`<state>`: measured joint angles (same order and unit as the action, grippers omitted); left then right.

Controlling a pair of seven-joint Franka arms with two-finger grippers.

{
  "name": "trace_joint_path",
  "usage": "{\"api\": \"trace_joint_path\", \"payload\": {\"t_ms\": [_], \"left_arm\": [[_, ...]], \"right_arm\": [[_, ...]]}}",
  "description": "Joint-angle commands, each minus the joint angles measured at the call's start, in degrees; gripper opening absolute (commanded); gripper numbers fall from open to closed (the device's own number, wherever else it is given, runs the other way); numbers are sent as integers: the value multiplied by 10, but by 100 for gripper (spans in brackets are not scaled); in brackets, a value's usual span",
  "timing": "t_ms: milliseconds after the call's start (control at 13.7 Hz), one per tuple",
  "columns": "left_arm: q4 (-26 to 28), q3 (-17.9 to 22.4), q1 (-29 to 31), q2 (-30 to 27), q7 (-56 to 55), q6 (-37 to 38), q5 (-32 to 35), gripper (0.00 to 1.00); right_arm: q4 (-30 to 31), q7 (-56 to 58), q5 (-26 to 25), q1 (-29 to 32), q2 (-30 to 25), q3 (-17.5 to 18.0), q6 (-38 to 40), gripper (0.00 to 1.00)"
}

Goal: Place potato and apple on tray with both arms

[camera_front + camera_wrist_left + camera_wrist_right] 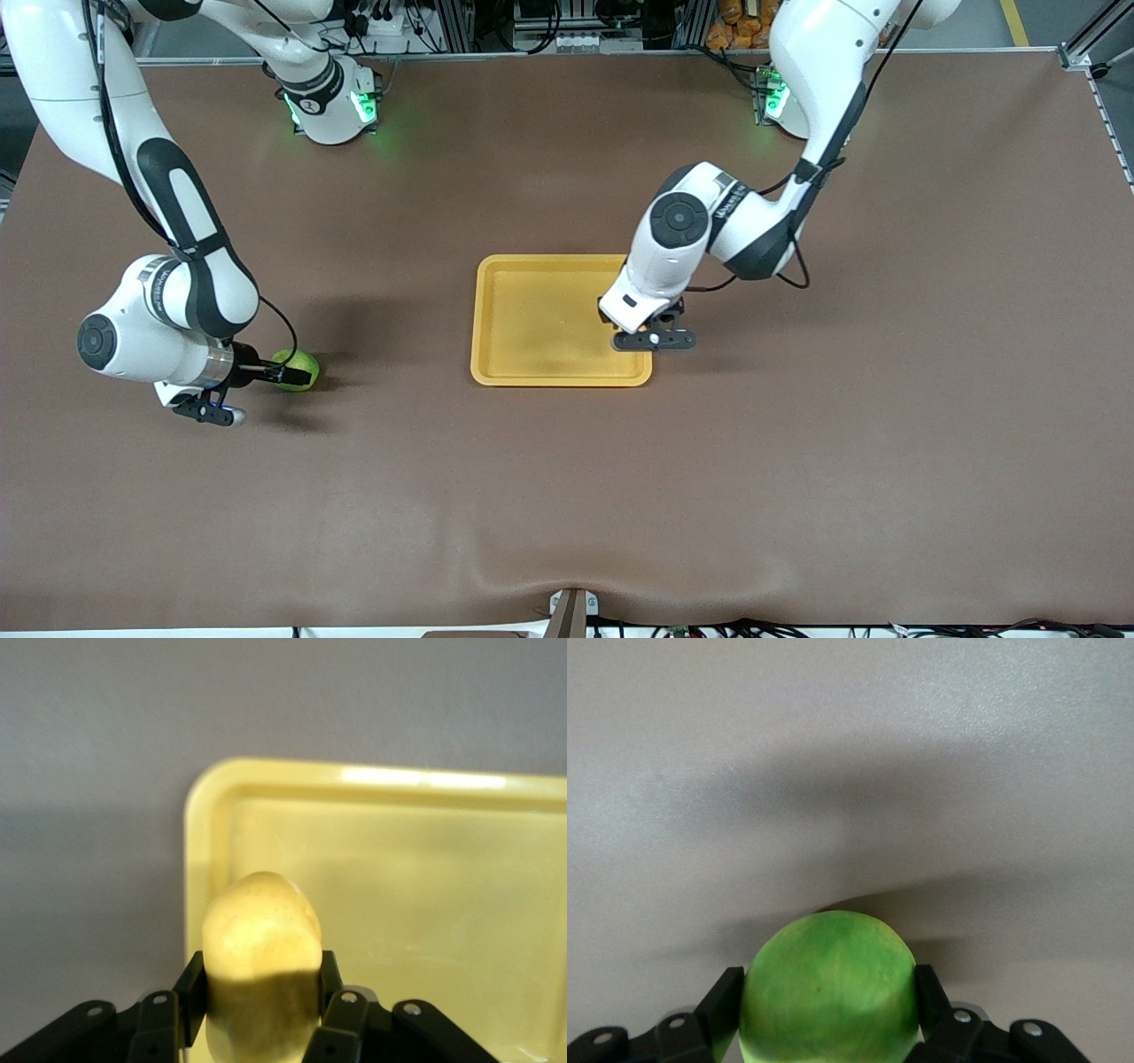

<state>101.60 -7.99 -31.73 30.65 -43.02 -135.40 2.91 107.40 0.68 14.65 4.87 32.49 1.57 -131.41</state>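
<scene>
The left gripper (640, 330) is clamping the potato (260, 943) over the tray (532, 321), at the tray's corner toward the left arm's end. The right gripper (283, 374) is squeezing the apple (301, 363) toward the right arm's end of the table (797, 461), well apart from the tray.

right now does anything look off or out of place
Nothing stands out. The left gripper holds the potato over the tray, which sits flat and undamaged. The right gripper holds the apple toward the right arm's end.
</scene>
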Motion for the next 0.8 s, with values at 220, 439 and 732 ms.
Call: {"api": "trace_joint_path", "payload": {"t_ms": [220,439,732], "left_arm": [[-42,9,-24,51,-24,12,28,0],[-59,9,-24,71,-45,12,32,8],[-56,10,-19,72,-46,12,47,42]], "right_arm": [[-30,3,9,-2,-21,-1,75,0],[-81,-22,8,-2,-26,-1,170,0],[-92,-101,5,-33,-44,0,219,0]]}}
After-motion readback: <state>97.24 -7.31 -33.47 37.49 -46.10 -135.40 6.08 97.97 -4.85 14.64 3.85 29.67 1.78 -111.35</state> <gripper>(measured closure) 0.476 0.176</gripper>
